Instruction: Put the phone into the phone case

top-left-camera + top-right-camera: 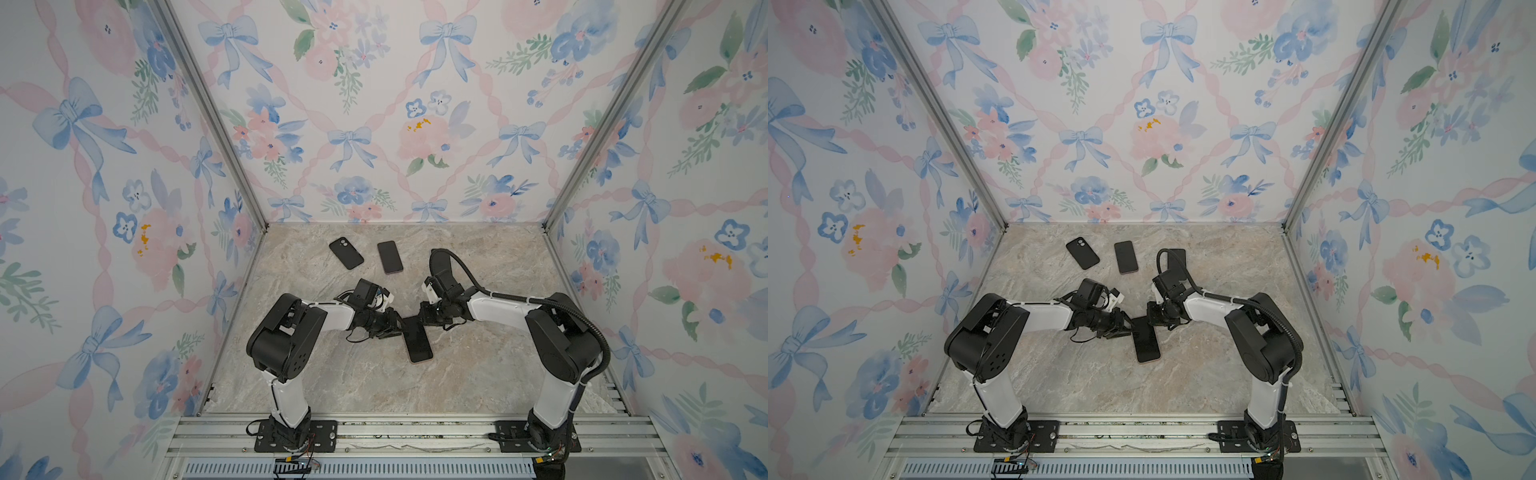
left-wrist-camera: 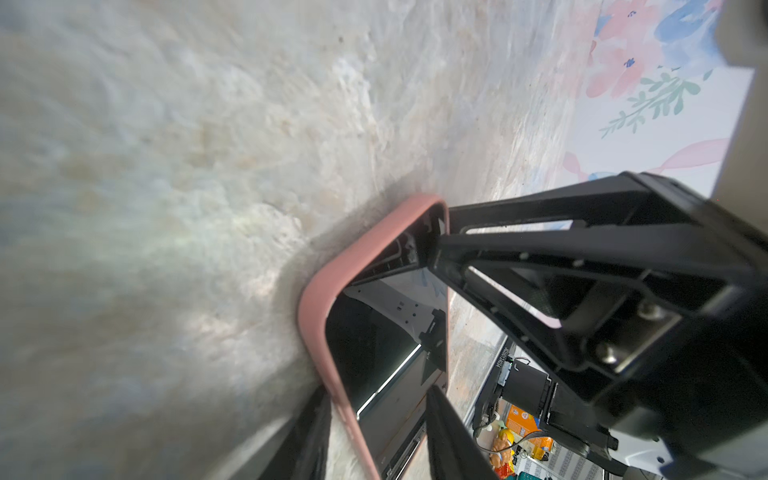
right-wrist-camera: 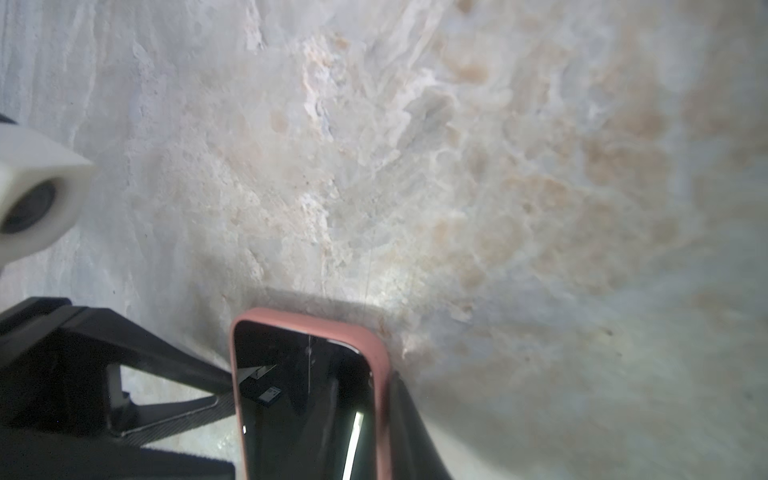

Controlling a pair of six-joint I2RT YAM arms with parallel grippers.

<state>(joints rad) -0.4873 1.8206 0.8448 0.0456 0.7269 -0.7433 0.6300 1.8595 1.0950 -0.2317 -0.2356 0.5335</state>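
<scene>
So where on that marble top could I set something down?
Widest bare patch: the near strip of the marble table, between the front metal rail and the pink-cased phone. Also free: the far right corner. Crowded: mid-table, where the left pincer and right pincer meet at that phone, and the far left, with a black phone or case and a second phone.

walls [image 1: 374, 104]: floral bow wallpaper | floor [image 1: 478, 374]: beige marble | rail [image 1: 415, 432]: aluminium

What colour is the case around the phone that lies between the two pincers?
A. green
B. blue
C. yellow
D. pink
D: in both wrist views the case shows a pink rim around the dark screen of the phone.
</scene>
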